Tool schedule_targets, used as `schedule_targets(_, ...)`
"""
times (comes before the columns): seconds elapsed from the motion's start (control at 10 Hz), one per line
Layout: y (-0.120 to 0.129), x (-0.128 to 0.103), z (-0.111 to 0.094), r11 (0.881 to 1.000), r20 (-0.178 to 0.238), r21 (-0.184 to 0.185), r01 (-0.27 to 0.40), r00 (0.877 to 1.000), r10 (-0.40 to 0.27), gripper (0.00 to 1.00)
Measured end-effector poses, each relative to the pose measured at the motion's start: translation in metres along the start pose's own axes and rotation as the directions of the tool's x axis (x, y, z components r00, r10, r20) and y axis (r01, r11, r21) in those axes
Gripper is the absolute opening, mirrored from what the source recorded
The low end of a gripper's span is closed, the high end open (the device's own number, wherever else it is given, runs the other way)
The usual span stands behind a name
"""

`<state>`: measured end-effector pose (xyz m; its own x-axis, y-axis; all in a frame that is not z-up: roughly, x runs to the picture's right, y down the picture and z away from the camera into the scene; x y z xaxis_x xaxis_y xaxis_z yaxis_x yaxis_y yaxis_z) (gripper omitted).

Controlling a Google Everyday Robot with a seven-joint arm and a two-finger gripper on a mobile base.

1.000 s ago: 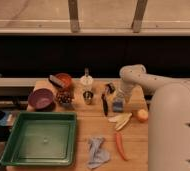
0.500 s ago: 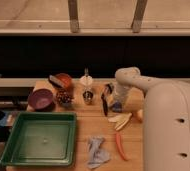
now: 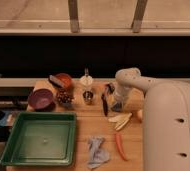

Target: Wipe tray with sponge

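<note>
Wooden tabletop (image 3: 94,127) lies under my gripper (image 3: 106,102), which hangs pointing down; the green tray (image 3: 38,142) sits well apart, leftward and nearer. Spread or pressed, I cannot tell.

— How is the arm (image 3: 128,80) posed?
— It reaches forward from the white body (image 3: 170,130), its elbow bent.
— And the gripper (image 3: 106,101)?
— It hangs low, left of that elbow, pointing downward.

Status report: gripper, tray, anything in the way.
Gripper low at rear centre, beside black-handled utensil, apart from green tray. Tray sits front left. Sponge not made out. Crumpled cloth just right of tray.
</note>
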<state>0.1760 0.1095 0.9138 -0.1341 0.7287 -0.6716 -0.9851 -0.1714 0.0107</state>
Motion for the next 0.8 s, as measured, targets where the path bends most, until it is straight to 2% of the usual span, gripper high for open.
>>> schedule_targets(0.1, -0.006, -0.002, -0.003, 1.0, 0.01, 0.01, -0.012, 1.0, 0.012, 0.02)
schedule_targets(0.3, -0.018, -0.011, -0.014, 0.999, 0.042, 0.026, -0.031, 0.999, 0.03, 0.0)
schedule_targets(0.5, -0.022, -0.021, -0.046, 0.999, 0.084, 0.032, -0.028, 0.996, 0.026, 0.0)
schedule_targets(0.8, -0.001, -0.024, -0.077, 0.998, 0.111, -0.011, 0.064, 0.992, -0.063, 0.0)
